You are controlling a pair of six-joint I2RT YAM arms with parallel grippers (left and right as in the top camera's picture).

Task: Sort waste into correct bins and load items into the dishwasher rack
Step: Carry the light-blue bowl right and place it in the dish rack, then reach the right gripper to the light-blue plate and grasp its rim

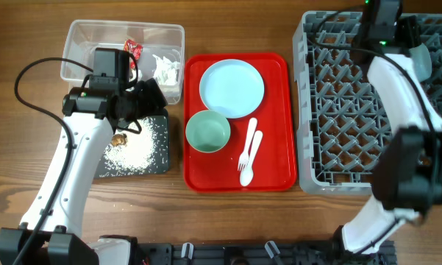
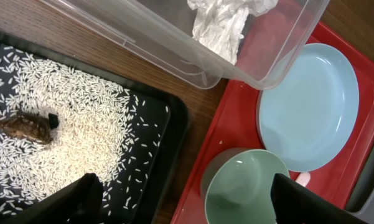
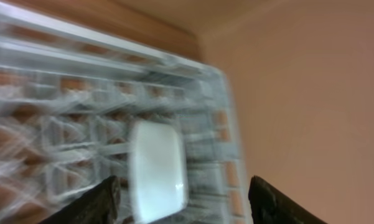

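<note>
Overhead, my left arm runs from the near-left corner of the worktop (image 1: 29, 199) up the frame, with its wrist bent towards the middle. That puts the left end effector (image 1: 151, 99) above the far edge of the black tray (image 1: 162, 165), just beside the clear tub (image 1: 81, 33). On the left wrist view its fingers (image 2: 74, 199) stand wide apart with nothing between them.

Below and to the left of that end effector, the rice crumbs (image 2: 68, 124) lie spread over the black tray, and the brown lump (image 2: 22, 126) sits among them. Ahead of it, the crumpled tissue (image 2: 221, 25) lies inside the tub, and overhead shows the red wrapper (image 1: 133, 49) in there too.

To its right is the red tray (image 1: 279, 110). It carries the light blue plate (image 1: 232, 88), the pale green bowl (image 1: 208, 131), the white fork (image 1: 248, 140) and the spoon (image 1: 246, 177). The two utensils lie side by side, touching.

My right arm stands up from the near-right corner and folds forward over the grey rack (image 1: 353, 110). The right end effector (image 1: 410, 37) is high above the rack's far side. Its wrist view is badly smeared, but the fingers (image 3: 93, 202) are spread and clamp nothing. Beneath it a pale dish (image 3: 157, 168) stands on edge among the pegs (too blurred for me to name).
</note>
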